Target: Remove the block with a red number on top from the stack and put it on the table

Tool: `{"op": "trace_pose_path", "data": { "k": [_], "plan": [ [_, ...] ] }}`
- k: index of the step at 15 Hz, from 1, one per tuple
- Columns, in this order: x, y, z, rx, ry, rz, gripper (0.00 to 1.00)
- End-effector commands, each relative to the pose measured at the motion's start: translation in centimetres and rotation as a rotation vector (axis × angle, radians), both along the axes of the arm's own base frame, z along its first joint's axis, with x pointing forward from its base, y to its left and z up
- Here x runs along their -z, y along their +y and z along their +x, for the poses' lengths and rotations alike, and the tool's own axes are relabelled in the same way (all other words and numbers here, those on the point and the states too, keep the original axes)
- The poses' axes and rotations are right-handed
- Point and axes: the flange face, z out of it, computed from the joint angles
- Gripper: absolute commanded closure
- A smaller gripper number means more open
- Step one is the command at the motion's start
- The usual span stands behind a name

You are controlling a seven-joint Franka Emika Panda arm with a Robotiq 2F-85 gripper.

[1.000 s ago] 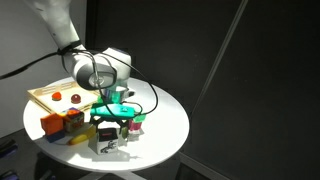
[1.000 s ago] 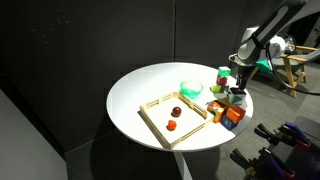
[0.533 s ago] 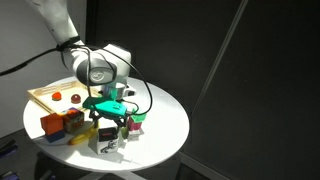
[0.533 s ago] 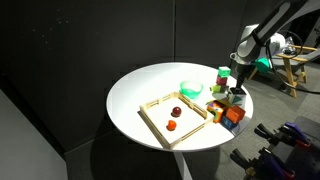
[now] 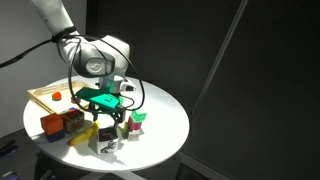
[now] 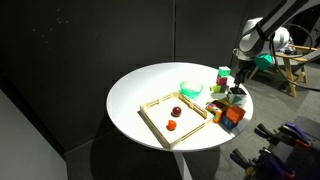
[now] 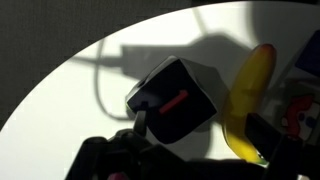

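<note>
The block with a red number on top (image 7: 175, 100) is a white cube with a red mark on its black top and rests on the white table (image 7: 70, 90). It shows below my gripper in both exterior views (image 5: 107, 137) (image 6: 238, 99). My gripper (image 7: 200, 135) is open and empty above it, with fingers either side and apart from it (image 5: 106, 119) (image 6: 238, 88). A pink cube with a green (image 5: 135, 120) cube on top sits beside the block, so a stack shows.
A yellow banana (image 7: 250, 100) (image 5: 80, 136) lies right next to the block. Orange and blue cubes (image 5: 55, 124) and a wooden tray (image 5: 45, 98) with small fruits are beyond. A green bowl (image 6: 190, 88) stands near the tray. The table edge is close by (image 5: 150, 165).
My gripper has risen away from the block and swung slightly towards the tray. The block has stayed on the table.
</note>
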Motion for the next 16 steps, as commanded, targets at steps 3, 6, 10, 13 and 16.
{"op": "trace_pose_path", "data": {
  "k": [3,6,10,13,16],
  "plan": [
    [-3.6,1.3,-1.5,0.04,-0.032,-0.003,0.0],
    [-5.3,2.1,-2.0,0.029,-0.055,0.0,0.0],
    [-7.4,3.1,-3.4,0.006,-0.079,0.002,0.0],
    [-8.9,3.7,-4.7,0.003,-0.083,0.009,0.0],
    [-10.2,4.1,-6.2,-0.001,-0.084,0.019,0.0]
  ]
}}
